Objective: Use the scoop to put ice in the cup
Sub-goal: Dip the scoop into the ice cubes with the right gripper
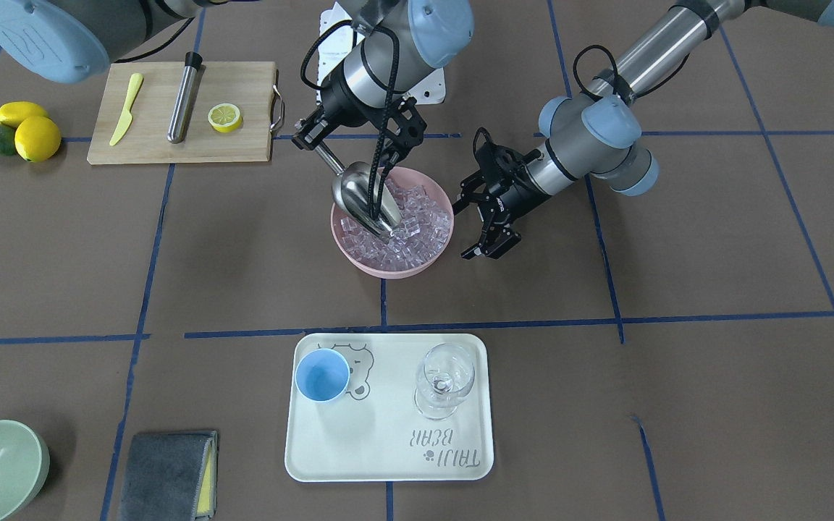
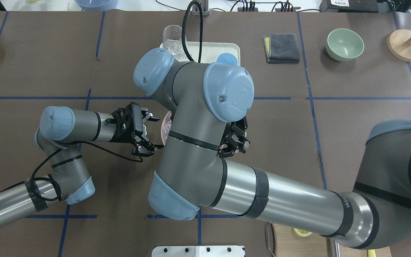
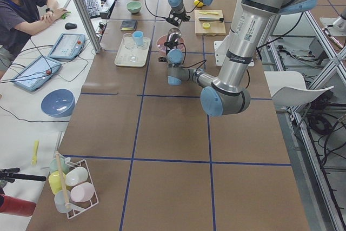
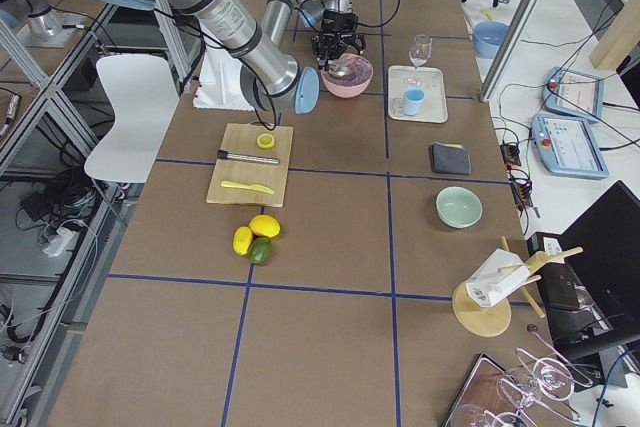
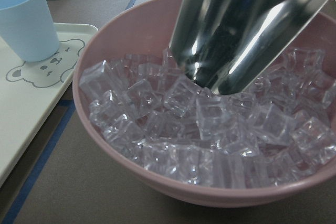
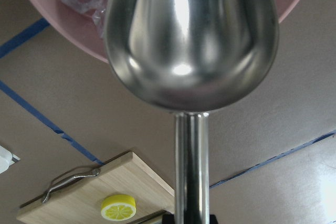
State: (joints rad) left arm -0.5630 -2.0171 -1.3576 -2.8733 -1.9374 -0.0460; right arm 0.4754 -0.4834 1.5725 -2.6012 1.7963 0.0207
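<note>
The worktop (image 1: 62, 253) carries the tray (image 1: 388, 470) and the pink bowl (image 1: 388, 269) of ice (image 1: 420, 224).

Right gripper (image 1: 313, 137): fingers clamped on the handle of the scoop (image 1: 365, 197), whose tip is in the ice.

Left gripper (image 1: 491, 250): fingers spread, empty, beside the bowl.

The cup (image 1: 321, 374) stands upright on the tray.

Even, diffuse overhead light: you see only soft shadows on the table (image 1: 714, 239). In the left wrist view, glare streaks the scoop (image 5: 247, 30) toward 1 o'clock and its near surface blurs; the ice (image 5: 173, 129) is sharp.
</note>
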